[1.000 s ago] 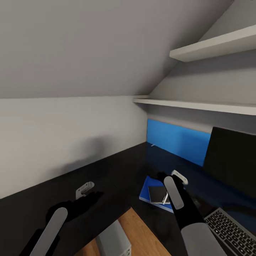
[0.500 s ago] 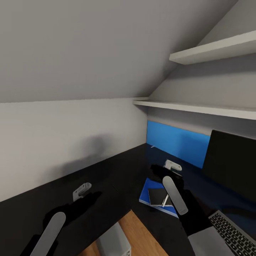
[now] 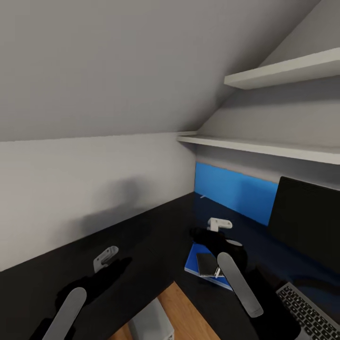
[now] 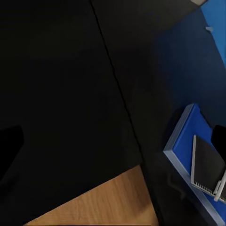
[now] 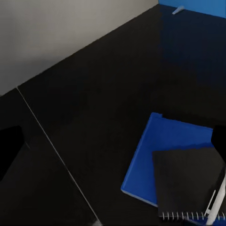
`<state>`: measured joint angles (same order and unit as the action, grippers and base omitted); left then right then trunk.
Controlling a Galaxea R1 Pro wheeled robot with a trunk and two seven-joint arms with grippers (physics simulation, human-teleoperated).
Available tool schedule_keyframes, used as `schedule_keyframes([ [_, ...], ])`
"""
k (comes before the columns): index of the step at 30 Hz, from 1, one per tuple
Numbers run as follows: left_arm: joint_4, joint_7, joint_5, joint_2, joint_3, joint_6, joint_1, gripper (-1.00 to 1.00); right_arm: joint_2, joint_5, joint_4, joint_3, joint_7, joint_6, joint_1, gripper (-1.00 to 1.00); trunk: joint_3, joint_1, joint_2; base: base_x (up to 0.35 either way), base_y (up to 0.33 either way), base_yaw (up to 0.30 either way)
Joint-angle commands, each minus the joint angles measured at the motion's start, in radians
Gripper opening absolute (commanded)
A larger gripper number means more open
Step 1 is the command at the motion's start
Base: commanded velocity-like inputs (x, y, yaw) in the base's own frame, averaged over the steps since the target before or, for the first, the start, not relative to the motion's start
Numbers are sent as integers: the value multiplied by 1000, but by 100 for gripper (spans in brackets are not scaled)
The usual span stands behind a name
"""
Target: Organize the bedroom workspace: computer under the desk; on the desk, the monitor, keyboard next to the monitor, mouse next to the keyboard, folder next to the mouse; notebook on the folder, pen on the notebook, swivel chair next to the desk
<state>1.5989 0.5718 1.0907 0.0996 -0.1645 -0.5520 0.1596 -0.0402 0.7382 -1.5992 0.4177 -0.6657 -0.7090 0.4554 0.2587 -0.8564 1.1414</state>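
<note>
Head view: one folder on tabletop, one notebook on it, one pen on notebook. One monitor, one keyboard. Right hand above folder, left hand over tabletop; finger gap unclear on both.

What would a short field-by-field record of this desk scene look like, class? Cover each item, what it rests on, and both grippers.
desk: black glossy top, blue back panel
folder: blue, flat on desk
notebook: dark, stacked on folder
pen: white, lying on notebook
monitor: upright on desk
keyboard: on desk, in front of monitor
computer: under desk, on wood floor
left gripper: above bare desk, jaws state unclear
right gripper: above desk beyond folder, jaws state unclear
</note>
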Motion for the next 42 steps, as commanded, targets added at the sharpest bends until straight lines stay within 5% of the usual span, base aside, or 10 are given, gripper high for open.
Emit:
schedule_keyframes([
  [1,2,10,10,1,0,2,-4,100,-2,8,-4,16,-5,-4,-1,100,-2,4,-6,0,0,0],
  [9,-9,9,0,-2,2,36,-21,100,-5,8,-14,77,10,-34,-7,100,-30,35,-62,0,0,77],
  [15,-65,-6,-99,-14,-5,196,-34,100,-6,7,-16,97,19,-86,-9,100,-40,46,-83,0,0,245],
  [29,-64,-9,-110,-14,-10,209,-52,100,-1,7,-16,106,20,-116,-9,100,-40,46,-83,-249,-119,279],
  [42,-10,-7,-111,-2,-9,207,-75,100,-1,7,-16,186,13,-116,-9,100,-40,46,-83,-325,-110,280],
])
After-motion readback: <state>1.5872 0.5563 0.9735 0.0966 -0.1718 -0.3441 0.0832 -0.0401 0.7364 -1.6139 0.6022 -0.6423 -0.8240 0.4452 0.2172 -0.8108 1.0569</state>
